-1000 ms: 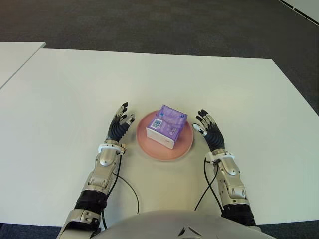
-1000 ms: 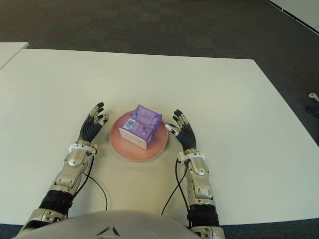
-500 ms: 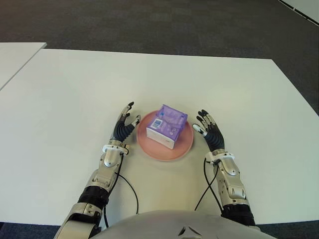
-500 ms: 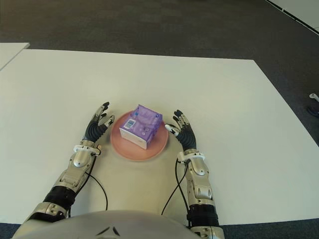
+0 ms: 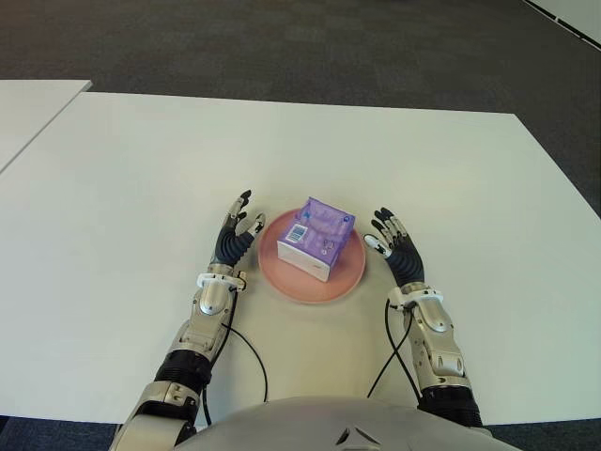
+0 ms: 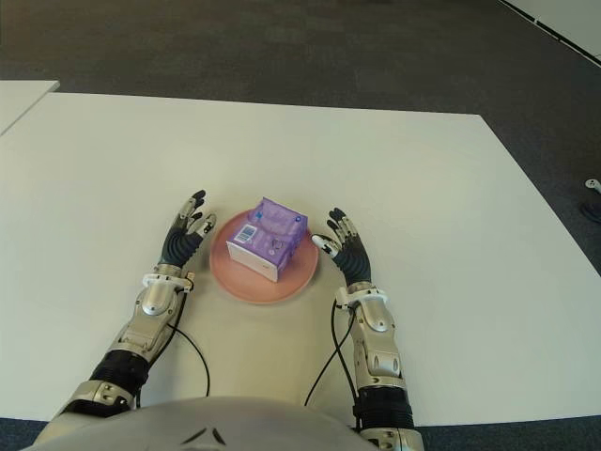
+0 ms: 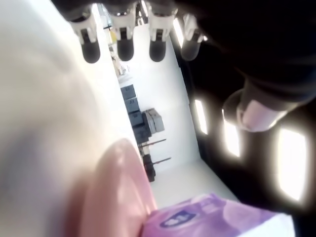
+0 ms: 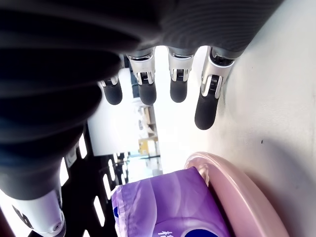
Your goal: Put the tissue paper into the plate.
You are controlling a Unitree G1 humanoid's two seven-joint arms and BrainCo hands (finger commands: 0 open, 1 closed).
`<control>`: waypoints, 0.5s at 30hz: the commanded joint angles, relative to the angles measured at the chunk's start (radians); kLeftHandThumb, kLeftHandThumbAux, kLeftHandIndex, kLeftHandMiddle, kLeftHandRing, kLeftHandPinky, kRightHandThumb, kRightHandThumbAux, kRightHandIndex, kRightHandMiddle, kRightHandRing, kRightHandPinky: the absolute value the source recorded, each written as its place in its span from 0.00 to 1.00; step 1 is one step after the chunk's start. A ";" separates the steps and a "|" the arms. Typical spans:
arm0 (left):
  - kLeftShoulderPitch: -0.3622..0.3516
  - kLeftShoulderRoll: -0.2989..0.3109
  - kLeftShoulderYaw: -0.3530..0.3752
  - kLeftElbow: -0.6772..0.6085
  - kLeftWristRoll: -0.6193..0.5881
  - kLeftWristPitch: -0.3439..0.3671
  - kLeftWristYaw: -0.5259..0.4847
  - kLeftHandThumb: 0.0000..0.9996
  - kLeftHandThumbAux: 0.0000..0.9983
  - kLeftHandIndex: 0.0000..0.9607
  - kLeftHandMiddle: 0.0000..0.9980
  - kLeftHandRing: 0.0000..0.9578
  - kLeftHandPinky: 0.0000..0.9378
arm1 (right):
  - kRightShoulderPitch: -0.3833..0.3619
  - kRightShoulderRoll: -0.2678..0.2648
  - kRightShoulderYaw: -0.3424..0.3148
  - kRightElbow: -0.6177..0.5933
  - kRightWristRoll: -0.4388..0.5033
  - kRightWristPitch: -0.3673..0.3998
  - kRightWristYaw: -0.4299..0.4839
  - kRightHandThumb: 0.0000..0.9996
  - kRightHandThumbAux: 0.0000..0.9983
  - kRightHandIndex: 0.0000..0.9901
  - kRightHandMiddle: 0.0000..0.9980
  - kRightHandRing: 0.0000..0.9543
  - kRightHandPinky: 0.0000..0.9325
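Although the task asks for it to be placed, the eye views show the tissue paper already sitting in the plate, a shallow round pink dish on the matte white desk. The pack is a purple, film-wrapped block with a white labelled end, tilted slightly toward one rim. It looks light, soft and squashable with a slick wrapper, so it is probably best taken by its two opposite broad sides. The left hand is just beside the plate's left edge, the right hand just beside its right.

In the left wrist view, the fingers are extended and hold nothing.

In the right wrist view, the fingers are likewise straight and empty, above the plate's smooth rim.
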 commanded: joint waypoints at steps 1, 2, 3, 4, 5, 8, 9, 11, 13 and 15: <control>0.038 -0.034 0.010 0.034 -0.035 0.029 -0.014 0.00 0.50 0.00 0.00 0.00 0.00 | 0.048 -0.002 0.001 0.052 -0.005 0.070 -0.003 0.03 0.72 0.00 0.04 0.02 0.03; 0.037 -0.036 0.014 0.034 -0.040 0.032 -0.015 0.00 0.50 0.00 0.00 0.00 0.00 | 0.047 -0.003 0.001 0.053 -0.005 0.070 -0.002 0.03 0.72 0.00 0.04 0.02 0.03; 0.033 -0.035 0.022 0.037 -0.048 0.037 -0.017 0.00 0.50 0.00 0.00 0.00 0.00 | 0.047 -0.003 0.000 0.054 -0.003 0.069 -0.001 0.03 0.72 0.00 0.04 0.02 0.03; 0.031 -0.033 0.027 0.040 -0.053 0.039 -0.019 0.00 0.50 0.00 0.00 0.00 0.00 | 0.046 -0.004 -0.001 0.055 -0.002 0.069 0.000 0.03 0.72 0.00 0.04 0.02 0.03; 0.028 -0.030 0.031 0.044 -0.057 0.041 -0.021 0.00 0.50 0.00 0.00 0.00 0.00 | 0.046 -0.004 -0.001 0.055 -0.001 0.069 0.002 0.03 0.72 0.00 0.04 0.02 0.03; 0.021 -0.023 0.041 0.058 -0.070 0.041 -0.029 0.00 0.50 0.00 0.00 0.00 0.00 | 0.046 -0.005 -0.003 0.056 0.000 0.069 0.005 0.03 0.72 0.00 0.04 0.02 0.02; 0.018 -0.021 0.045 0.063 -0.076 0.040 -0.033 0.00 0.50 0.00 0.00 0.00 0.00 | 0.046 -0.005 -0.004 0.057 0.001 0.069 0.006 0.03 0.72 0.00 0.04 0.02 0.02; 0.010 -0.018 0.054 0.074 -0.087 0.040 -0.040 0.00 0.51 0.00 0.00 0.00 0.00 | 0.046 -0.006 -0.005 0.056 0.002 0.070 0.007 0.03 0.72 0.00 0.04 0.02 0.02; -0.018 -0.003 0.081 0.126 -0.117 0.033 -0.063 0.00 0.51 0.00 0.00 0.00 0.00 | 0.047 -0.008 -0.006 0.055 0.002 0.071 0.008 0.03 0.72 0.00 0.04 0.02 0.02; -0.056 0.012 0.122 0.210 -0.166 0.019 -0.098 0.00 0.51 0.00 0.00 0.00 0.00 | 0.048 -0.009 -0.007 0.054 0.001 0.071 0.007 0.03 0.72 0.00 0.04 0.02 0.02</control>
